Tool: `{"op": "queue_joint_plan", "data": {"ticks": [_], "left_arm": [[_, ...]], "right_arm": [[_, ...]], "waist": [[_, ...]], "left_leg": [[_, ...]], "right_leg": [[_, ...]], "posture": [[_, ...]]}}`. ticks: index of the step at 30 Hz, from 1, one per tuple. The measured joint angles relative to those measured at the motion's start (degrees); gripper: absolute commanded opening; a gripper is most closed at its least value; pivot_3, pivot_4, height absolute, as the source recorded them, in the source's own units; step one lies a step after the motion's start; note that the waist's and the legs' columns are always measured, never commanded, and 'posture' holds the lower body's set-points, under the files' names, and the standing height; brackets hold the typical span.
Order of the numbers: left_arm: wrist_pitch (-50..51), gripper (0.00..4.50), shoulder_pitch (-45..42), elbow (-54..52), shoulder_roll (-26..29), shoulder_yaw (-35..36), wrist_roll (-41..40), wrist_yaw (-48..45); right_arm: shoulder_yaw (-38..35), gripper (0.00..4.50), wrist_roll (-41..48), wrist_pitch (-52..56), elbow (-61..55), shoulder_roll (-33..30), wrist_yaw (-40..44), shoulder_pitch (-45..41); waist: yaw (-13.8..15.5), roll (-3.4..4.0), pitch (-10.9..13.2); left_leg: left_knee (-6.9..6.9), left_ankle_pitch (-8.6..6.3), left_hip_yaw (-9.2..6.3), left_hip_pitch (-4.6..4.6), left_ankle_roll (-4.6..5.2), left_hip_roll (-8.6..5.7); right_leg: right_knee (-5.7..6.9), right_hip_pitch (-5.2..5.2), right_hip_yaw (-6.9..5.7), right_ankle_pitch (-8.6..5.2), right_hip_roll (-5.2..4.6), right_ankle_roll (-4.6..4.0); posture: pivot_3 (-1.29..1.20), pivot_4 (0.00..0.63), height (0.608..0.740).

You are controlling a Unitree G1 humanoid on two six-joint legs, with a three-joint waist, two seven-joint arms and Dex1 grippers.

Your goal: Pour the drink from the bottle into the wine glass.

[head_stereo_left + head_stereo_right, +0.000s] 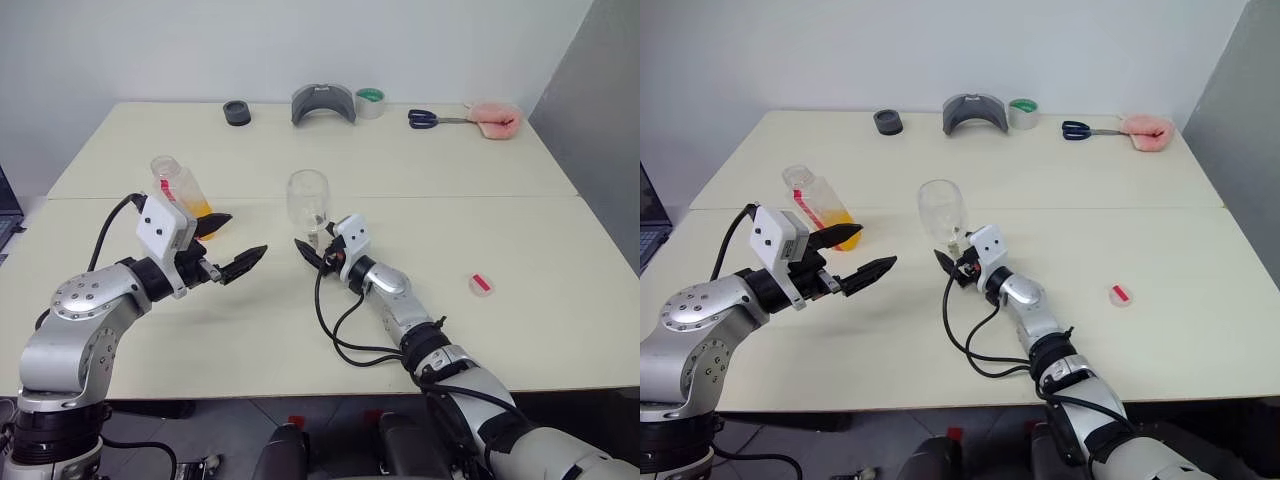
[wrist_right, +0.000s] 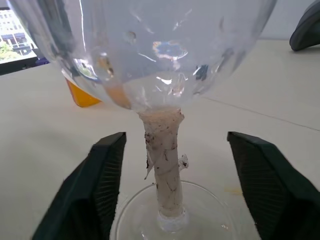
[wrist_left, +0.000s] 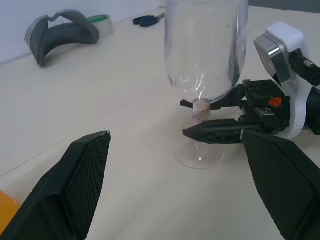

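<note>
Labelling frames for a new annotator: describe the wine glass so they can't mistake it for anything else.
Start at the seam across the middle of the cream table. The wine glass stands upright just in front of it, near the centre, with the right gripper open around its stem. It is the only stemmed object: clear, empty, with a taped stem, unlike the bottle of orange drink to its left.

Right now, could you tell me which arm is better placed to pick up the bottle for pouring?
Left. The left gripper hovers open just in front of the uncapped bottle, which stands on the robot's left. The right gripper sits open around the wine glass stem, farther from the bottle.
</note>
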Motion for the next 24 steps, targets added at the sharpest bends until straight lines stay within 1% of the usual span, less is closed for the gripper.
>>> {"op": "queue_joint_plan", "data": {"ticks": [6, 9, 13, 16, 17, 18, 20, 24], "left_arm": [[-0.04, 4.5, -0.45, 0.0, -0.29, -1.23, 0.0, 0.01], [-0.06, 4.5, -0.6, -0.02, -0.36, -1.38, 0.0, 0.13], [-0.84, 4.5, 0.33, -0.47, -1.89, -1.29, 0.13, 1.93], [-1.19, 4.5, 2.06, -0.49, -2.93, -1.26, 0.27, 3.21], [-1.76, 4.5, 2.8, -0.9, -3.67, -1.25, 0.81, 4.02], [-3.99, 4.5, 6.32, -1.34, -5.89, -0.89, 2.84, 6.69], [-5.41, 4.5, 10.62, 1.53, -8.43, -0.9, 5.73, 10.01], [-8.57, 4.5, 12.72, 5.1, -11.59, 0.14, 8.81, 14.66]], "right_arm": [[-0.1, 4.49, -0.2, 0.39, -0.25, -0.11, 0.11, 0.01], [-0.16, 4.49, -0.16, 1.58, -2.7, -1.43, 0.59, 1.3], [-0.17, 4.49, 0.15, 5.58, -11.04, -4.84, 1.99, 7.56], [-0.03, 4.49, 0.41, 8.19, -15.57, -6.24, 2.85, 11.39], [0.63, 4.49, 0.48, 10.57, -20.25, -7.3, 3.37, 13.53], [2.73, 4.49, 1.73, 14.76, -31.93, -9.82, 5.89, 20.31], [3.66, 4.49, 2.81, 20.6, -41.16, -14.11, 8.1, 26.78], [3.91, 4.49, 5.59, 29.31, -55.93, -20.56, 10.61, 30.73]], "waist": [[0.0, 0.0, 0.0], [0.01, 0.0, 0.0], [0.22, 0.0, 0.0], [0.12, -0.01, 0.0], [0.0, 0.02, -0.01], [0.17, 0.26, -0.16], [0.27, 0.28, -0.1], [0.56, 0.11, 0.02]], "left_leg": [[0.0, 0.0, 0.0, 0.0, 0.0, 0.0], [0.0, 0.0, -0.01, -0.01, 0.0, -0.01], [0.01, 0.0, -0.02, -0.04, 0.0, -0.05], [0.02, -0.01, 0.0, -0.03, 0.0, -0.02], [-0.02, 0.0, 0.0, -0.01, 0.0, 0.04], [-0.12, -0.03, -0.07, 0.09, -0.02, 0.07], [-0.14, -0.03, -0.06, -0.04, -0.02, 0.01], [0.04, -0.03, -0.09, -0.04, -0.01, -0.03]], "right_leg": [[0.0, 0.0, 0.0, 0.0, 0.0, 0.0], [0.0, 0.0, 0.0, 0.0, -0.01, 0.0], [-0.03, 0.02, 0.01, 0.0, -0.08, 0.0], [-0.02, 0.01, 0.02, 0.0, -0.07, 0.01], [-0.03, 0.0, 0.0, 0.0, 0.0, 0.0], [-0.06, 0.09, 0.05, -0.06, -0.1, -0.06], [-0.1, 0.01, 0.06, -0.08, -0.2, -0.03], [-0.1, 0.08, -0.02, -0.04, -0.13, 0.06]], "posture": [[0.0, 0.15, 0.74], [0.0, 0.15, 0.74], [0.0, 0.15, 0.74], [0.0, 0.15, 0.74], [0.0, 0.15, 0.74], [0.0, 0.15, 0.74], [0.0, 0.15, 0.74], [0.0, 0.15, 0.74]]}}
